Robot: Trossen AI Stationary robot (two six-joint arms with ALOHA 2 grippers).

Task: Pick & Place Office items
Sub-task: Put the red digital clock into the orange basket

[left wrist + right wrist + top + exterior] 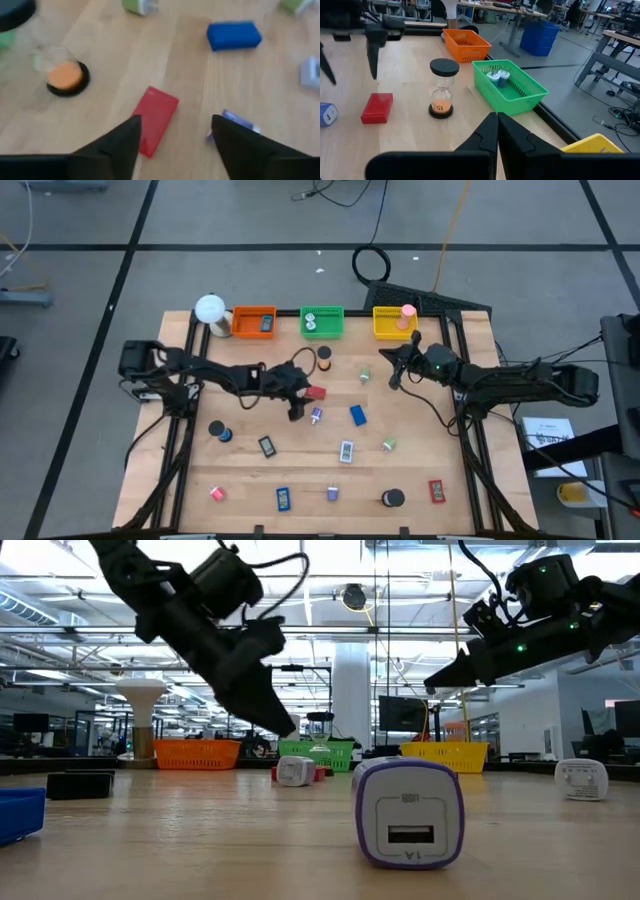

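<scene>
Red block (156, 120) lies on the table mid-way, just under the left gripper (175, 140), whose fingers are wide apart and empty. Next: drop down and pinch it. Right gripper (497, 131) is closed, empty, near the yellow tray (392, 323).

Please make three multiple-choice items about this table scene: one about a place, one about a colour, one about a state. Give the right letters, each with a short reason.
1. Where does the hourglass stand?
A. inside the orange tray
B. on the table in front of the green tray
C. at the table's near edge

2. What colour is the flat block lying before the left end effector?
A. red
B. yellow
C. white

3. How do the fingers of the right end effector stand?
A. wide apart
B. shut on a blue block
C. shut together, holding nothing

Answers: 1 B, the high view shows it on bare wood near that tray. 2 A, the left wrist view shows it red. 3 C, the right wrist view shows the fingers touching, nothing between.
</scene>
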